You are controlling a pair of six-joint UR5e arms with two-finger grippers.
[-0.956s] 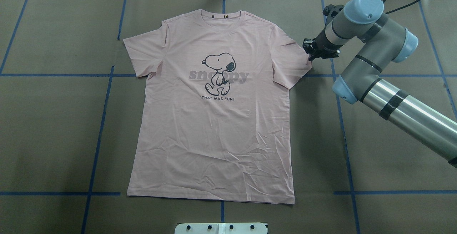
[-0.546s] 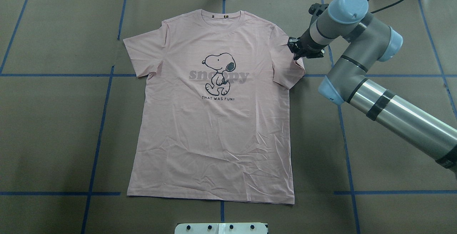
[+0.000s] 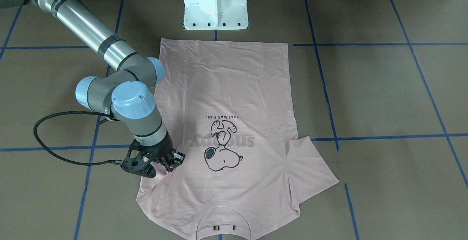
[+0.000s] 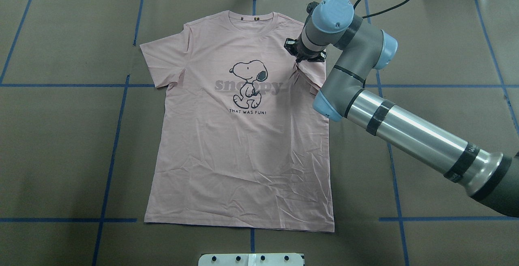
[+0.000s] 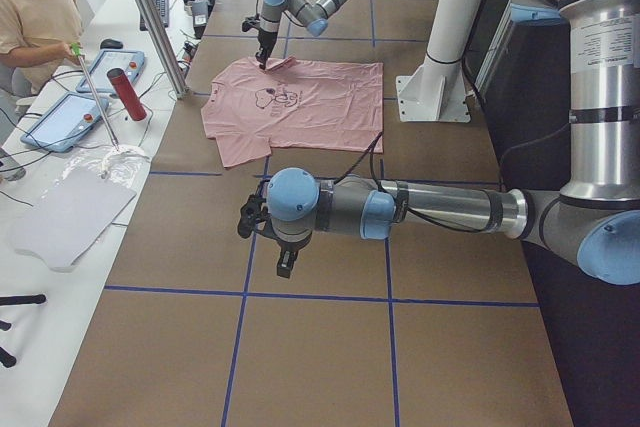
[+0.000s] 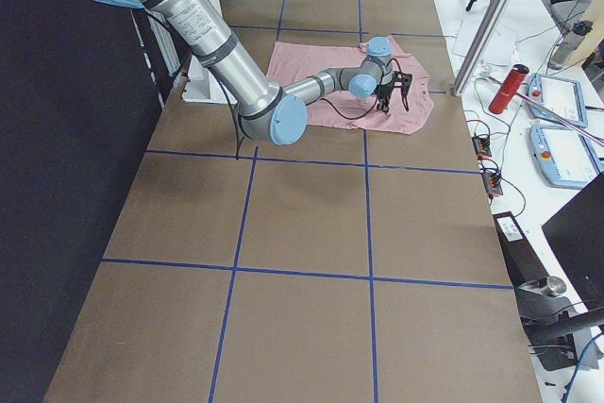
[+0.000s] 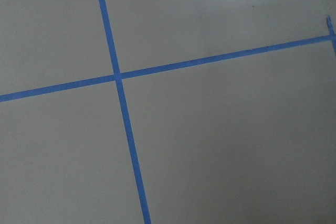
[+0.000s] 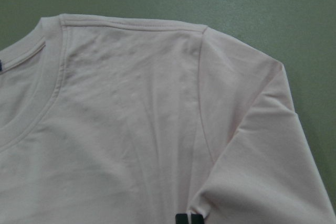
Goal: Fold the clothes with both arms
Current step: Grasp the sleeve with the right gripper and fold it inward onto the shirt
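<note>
One pale pink T-shirt (image 4: 243, 148) lies print-up on my worktop (image 4: 61, 144), its right-side sleeve pulled inward beside the Snoopy drawing (image 4: 248, 84) and pinched in my closed right hand (image 4: 300, 58), while my left hand (image 5: 285, 265) hangs well apart, grip state I cannot tell.

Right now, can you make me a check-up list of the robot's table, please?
Surface: brown table with blue tape lines.
Job's things: pink T-shirt lies print-up; one sleeve bunched inward beside the Snoopy drawing.
Clutter: nothing seen.
Grippers: right gripper shut on the sleeve; left gripper over bare table, jaws cannot be judged.
Cables: black cable loops from the right wrist.
Surroundings: white pedestal; a person and a red bottle beside the table.
</note>
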